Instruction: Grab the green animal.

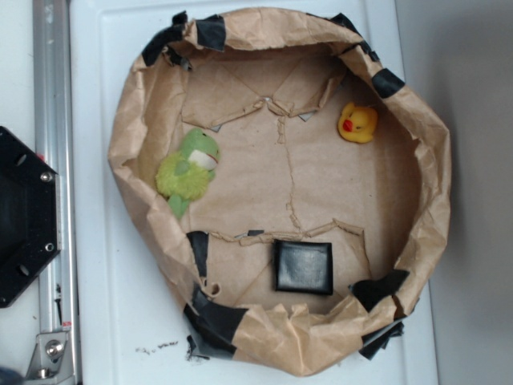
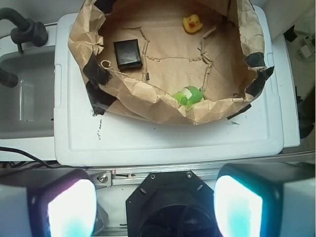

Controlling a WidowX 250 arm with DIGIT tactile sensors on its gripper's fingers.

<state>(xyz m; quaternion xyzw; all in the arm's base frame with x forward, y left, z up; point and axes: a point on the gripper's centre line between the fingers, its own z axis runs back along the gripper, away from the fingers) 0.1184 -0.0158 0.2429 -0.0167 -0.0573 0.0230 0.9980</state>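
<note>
Green animal lying inside a crumpled brown paper ring, pressed close against the ring's left wall in the exterior view, head toward the middle, one darker limb pointing down along the paper. In the wrist view, same toy tucked just behind the near wall of the ring, partly hidden by the paper's folded lip. Open paper floor on its inner side, toward the centre; almost no room between toy and wall on the outer side.

Yellow duck well apart, near the far side of the ring, close to that wall. Black square block flat on the floor near another stretch of wall, well apart from both toys. Centre of the floor bare, creased, with raised paper seams. Black tape patches along the rim at several spots.

Ring resting on a white tabletop, bare margins around it.

Pincer wide open, its two fingers spread at the bottom corners of the wrist view, high and well back from the ring, touching nothing.
</note>
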